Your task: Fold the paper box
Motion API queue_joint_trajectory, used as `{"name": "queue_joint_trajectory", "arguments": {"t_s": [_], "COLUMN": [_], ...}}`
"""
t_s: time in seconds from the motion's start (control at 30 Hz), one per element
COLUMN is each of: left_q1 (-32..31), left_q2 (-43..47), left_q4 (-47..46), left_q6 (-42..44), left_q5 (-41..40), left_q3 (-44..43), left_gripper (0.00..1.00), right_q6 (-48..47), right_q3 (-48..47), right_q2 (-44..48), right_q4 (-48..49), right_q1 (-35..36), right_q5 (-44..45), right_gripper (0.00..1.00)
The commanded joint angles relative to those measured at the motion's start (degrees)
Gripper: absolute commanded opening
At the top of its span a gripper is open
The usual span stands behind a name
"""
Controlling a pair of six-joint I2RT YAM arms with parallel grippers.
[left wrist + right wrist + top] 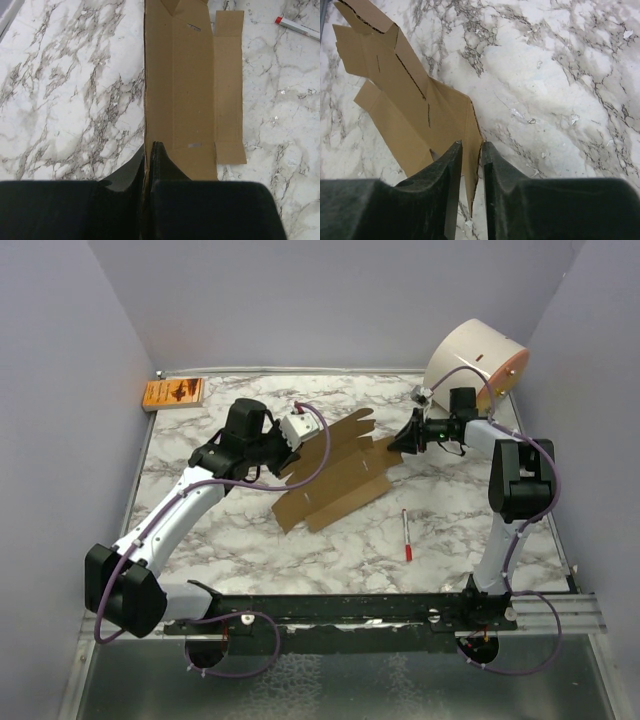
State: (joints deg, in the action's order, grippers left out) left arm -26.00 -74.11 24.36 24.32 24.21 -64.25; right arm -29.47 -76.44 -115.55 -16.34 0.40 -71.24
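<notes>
Paper box [335, 475] centre; pen [406, 535] front-right of it; packet [174, 392] far-left corner; cylinder [475, 360] far-right.

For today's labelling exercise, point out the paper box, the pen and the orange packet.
paper box [345, 480]: top view, middle panel.
pen [405, 532]: top view, white barrel.
orange packet [174, 393]: top view, printed face.

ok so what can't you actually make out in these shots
Right wrist view: whether the right gripper truly clamps the flat brown cardboard sheet; its black fingers cover the contact.
Left wrist view: the sheet's near edge, hidden in the shut left gripper.
Left wrist view: the red-and-white pen, cut by the frame edge.
Top view: print on the small orange packet, too small.
</notes>
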Motion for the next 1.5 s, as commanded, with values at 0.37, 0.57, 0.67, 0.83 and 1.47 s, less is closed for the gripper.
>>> {"name": "queue_joint_trajectory", "arguments": {"t_s": [0.37,0.57,0.67,0.83,1.47], "left_q1": [-0.26,-0.36,-0.37,-0.37,-2.59], "left_q2": [1.33,1.07,0.98,0.61,-0.53], "left_q4": [0.54,1.12,1.42,2.16,4.27], "left_q6": [1.69,1.95,2.25,3.04,13.44], "left_q5": [1.14,1.15,1.23,0.41,1.9], "left_q3": [-2.51,-3.25,-3.75,-4.43,-8.63], "left_gripper": [0.0,0.0,0.0,0.0,0.0], "right_q6": [-3.77,-2.4,-0.77,2.05,14.36], "right_q3": [2.55,4.79,6.0,7.77,20.89], "right_q2": [3.45,5.55,6.58,8.23,16.92], "right_q4": [0.5,4.14,6.84,10.75,36.97], "right_q1": [0.12,0.12,0.12,0.12,0.12], "right_q5": [-3.35,-3.86,-4.07,-3.71,-6.31], "right_gripper": [0.01,0.01,0.01,0.01,0.01]}}
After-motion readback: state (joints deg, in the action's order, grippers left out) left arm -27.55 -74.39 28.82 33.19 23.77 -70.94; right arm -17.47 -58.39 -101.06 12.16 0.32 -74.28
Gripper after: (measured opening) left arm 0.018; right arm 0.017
